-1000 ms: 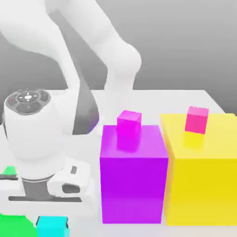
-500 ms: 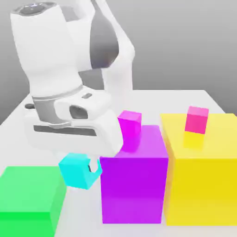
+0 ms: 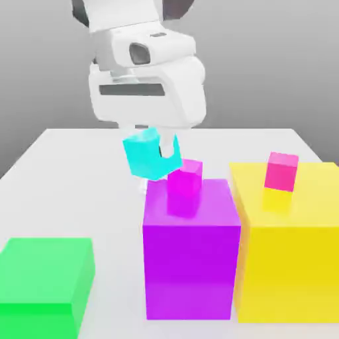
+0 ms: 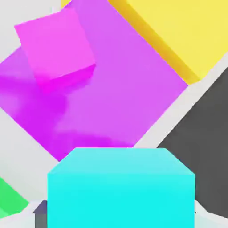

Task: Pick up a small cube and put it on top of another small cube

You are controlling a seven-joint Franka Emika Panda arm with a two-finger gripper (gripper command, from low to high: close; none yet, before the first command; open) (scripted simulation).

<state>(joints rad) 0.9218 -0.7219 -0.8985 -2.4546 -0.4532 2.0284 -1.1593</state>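
My gripper point(image 3: 153, 153) is shut on the small cyan cube point(image 3: 144, 155), holding it in the air, tilted, above the table. It hangs just to the exterior view's left of the small magenta cube point(image 3: 185, 176), which sits on the big purple block point(image 3: 191, 246). From the hand camera the cyan cube point(image 4: 120, 187) is close up, with the magenta cube point(image 4: 57, 43) and the purple block's top point(image 4: 116, 89) beyond it. A small pink cube point(image 3: 281, 171) rests on the big yellow block point(image 3: 291, 245).
A big green block point(image 3: 45, 278) stands at the exterior view's front left. The white table point(image 3: 73, 179) runs back behind the blocks. The purple and yellow blocks stand side by side, almost touching.
The hand has risen from low by the green block, lifting the cyan cube, and carried it up and toward the exterior view's right, close beside the magenta cube.
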